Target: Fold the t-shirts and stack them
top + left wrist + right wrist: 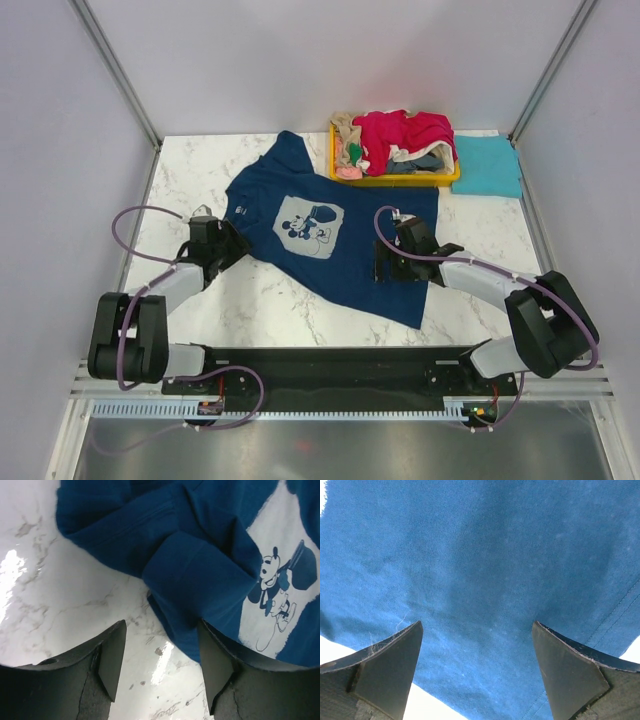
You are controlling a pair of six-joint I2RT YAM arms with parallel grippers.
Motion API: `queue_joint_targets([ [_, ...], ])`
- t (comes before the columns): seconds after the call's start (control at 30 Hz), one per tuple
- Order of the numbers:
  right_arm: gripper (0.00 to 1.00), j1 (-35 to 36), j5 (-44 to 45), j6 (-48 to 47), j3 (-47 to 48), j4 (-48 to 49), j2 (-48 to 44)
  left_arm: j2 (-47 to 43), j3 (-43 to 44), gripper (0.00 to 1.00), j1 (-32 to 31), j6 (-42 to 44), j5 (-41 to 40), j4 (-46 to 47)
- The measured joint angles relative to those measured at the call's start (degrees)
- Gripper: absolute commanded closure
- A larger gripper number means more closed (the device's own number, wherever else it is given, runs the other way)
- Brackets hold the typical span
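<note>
a white marbled surface [260,300] is being enclosed by plain pale walls [60,150] on three sides, with metal posts standing at the far corners.

the left claw [228,246] is being held partly apart at the near left edge of the navy t-shirt [350,250]. in the left wrist view, nothing is being gripped by the left claw [160,630]; marble and some navy cloth are being shown between its fingers [112,652], and the inner finger is being kept just beside a bunched sleeve [200,585].

the right claw [386,263] is being held at its widest over the hem end of the same shirt. in the right wrist view, flat navy cloth is being shown across the whole gap of the right claw [477,625], and no fold is being pinched.

the navy t-shirt is being laid out on the middle of the surface, collar toward the left, hem toward the right, its pale square print [308,228] facing up. a crimson-pink tee [405,130] and a beige tee [347,130] are being kept heaped in a yellow tray [395,181] at the far edge. a teal tee [487,165] is being kept flat just right of the tray.
</note>
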Motion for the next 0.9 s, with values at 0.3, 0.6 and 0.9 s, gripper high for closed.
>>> queue_joint_targets([
  [0.3, 0.02, 0.0, 0.2, -0.6, 0.6, 0.7, 1.3, 4.7, -1.0, 0.70, 0.0, -0.7, 3.7, 10.0],
  [0.6, 0.02, 0.0, 1.0, -0.5, 0.6, 1.0, 1.3, -12.2, -2.9, 0.79, 0.0, -0.7, 5.0, 6.8],
  [0.9, 0.02, 0.0, 2.5, 1.7, -1.9, 4.7, 0.0, -28.8, -3.5, 0.53, 0.0, -0.4, 4.5, -5.4],
])
